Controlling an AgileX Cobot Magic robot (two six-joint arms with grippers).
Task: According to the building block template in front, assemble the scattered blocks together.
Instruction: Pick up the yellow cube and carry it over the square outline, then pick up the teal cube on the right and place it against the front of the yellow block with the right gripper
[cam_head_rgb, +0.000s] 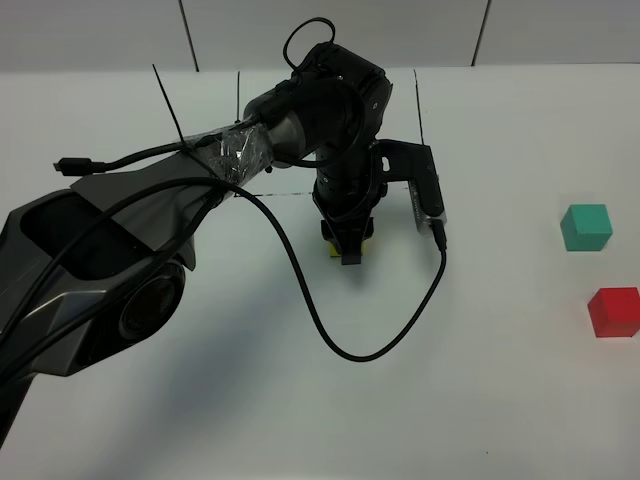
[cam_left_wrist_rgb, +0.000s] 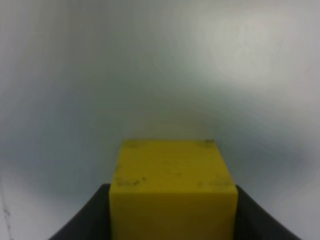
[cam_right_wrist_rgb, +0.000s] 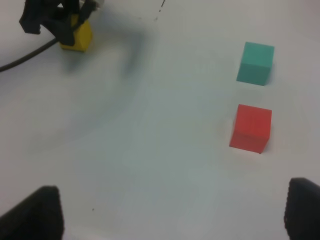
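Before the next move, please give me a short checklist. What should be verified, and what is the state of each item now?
1. Left gripper is closed on the yellow cube, with a finger on each side: ok.
2. Yellow cube is lifted off the table: cannot tell.
3. Teal cube and red cube are free to grasp, lying apart from each other: ok.
4. Right gripper is open and holds nothing: ok.
5. Pattern inside the template outline is readable: not ok. The left arm covers it and only black lines show.
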